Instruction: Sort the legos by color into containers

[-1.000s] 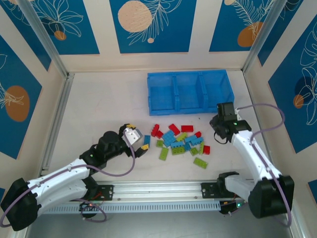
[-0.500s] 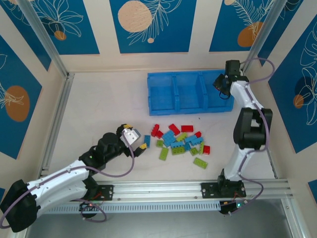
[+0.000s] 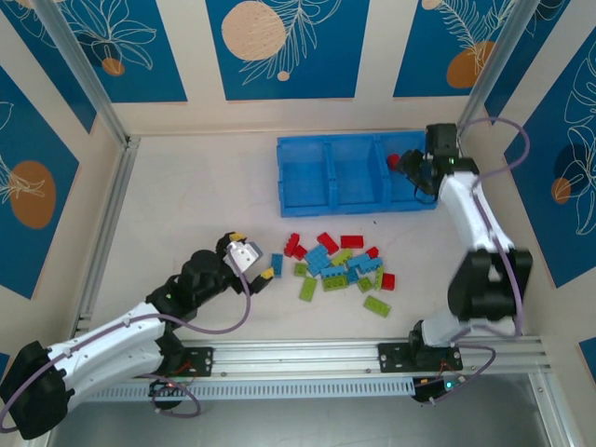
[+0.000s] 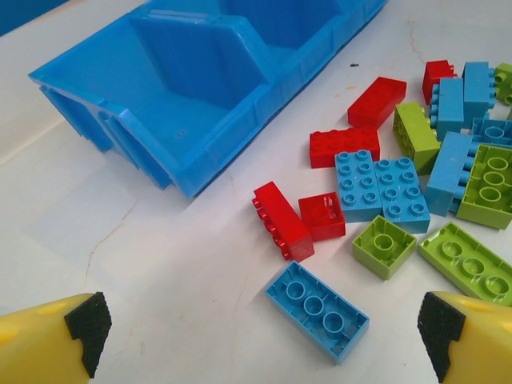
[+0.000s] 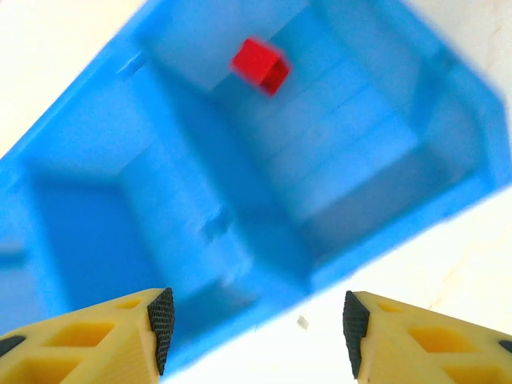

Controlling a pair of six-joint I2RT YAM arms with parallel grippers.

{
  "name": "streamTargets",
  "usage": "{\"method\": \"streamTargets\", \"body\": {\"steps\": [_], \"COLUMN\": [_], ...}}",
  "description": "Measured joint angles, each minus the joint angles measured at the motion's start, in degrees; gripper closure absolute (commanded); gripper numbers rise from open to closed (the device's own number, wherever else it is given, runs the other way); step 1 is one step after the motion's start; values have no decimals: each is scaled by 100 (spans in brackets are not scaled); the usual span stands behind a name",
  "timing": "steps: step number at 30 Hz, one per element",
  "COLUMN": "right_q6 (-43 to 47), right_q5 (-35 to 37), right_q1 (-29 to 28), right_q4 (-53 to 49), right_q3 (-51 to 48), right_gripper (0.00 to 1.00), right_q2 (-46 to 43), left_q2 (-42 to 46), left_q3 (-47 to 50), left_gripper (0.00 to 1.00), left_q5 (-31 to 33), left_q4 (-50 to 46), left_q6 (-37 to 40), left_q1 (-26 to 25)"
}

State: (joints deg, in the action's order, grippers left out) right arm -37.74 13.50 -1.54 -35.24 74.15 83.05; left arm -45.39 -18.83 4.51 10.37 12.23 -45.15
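Note:
The legos [image 3: 340, 265] lie in a loose pile of red, light blue and lime green bricks in front of the blue tray [image 3: 307, 197]. My left gripper [image 3: 261, 257] hovers open at the pile's left edge. In the left wrist view an upside-down light blue brick [image 4: 317, 300] lies just ahead of the open gripper [image 4: 264, 334], with a red brick [image 4: 282, 220] beyond it. My right gripper [image 3: 416, 172] is open over the tray's right compartment. One red brick [image 3: 395, 160] sits in that compartment. In the right wrist view that red brick [image 5: 260, 64] appears blurred, far ahead of the empty gripper [image 5: 256, 328].
The tray [image 4: 200, 104] has three compartments; the left and middle ones look empty. Patterned walls and metal posts ring the table. A rail [image 3: 298, 358] runs along the near edge by the arm bases. Bare table lies left of the pile.
My right arm swung from beside the pile up to the tray's right compartment, and a red brick now lies inside it. The left arm barely shifted.

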Motion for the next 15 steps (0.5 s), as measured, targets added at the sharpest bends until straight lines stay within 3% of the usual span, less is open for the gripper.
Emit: {"method": "streamTargets", "body": {"steps": [4,7,15], "right_q6": [85,149,636], "right_q5": [-4,11,345], "right_q1": [-1150,-1705,-2645], "right_q4": [-61,-387,-1419], "right_q3": [-1311,-1967,-2166], "right_gripper": [40,40,15], "right_q2": [-1572,-1950,-647], "left_q2": [74,66,-15], "left_q3": [0,0,0], "left_gripper": [0,0,0], "left_q5": [28,31,24], "left_q4": [-33,-59,-76], "left_q6": [0,0,-4], "left_q1": [0,0,0]}}
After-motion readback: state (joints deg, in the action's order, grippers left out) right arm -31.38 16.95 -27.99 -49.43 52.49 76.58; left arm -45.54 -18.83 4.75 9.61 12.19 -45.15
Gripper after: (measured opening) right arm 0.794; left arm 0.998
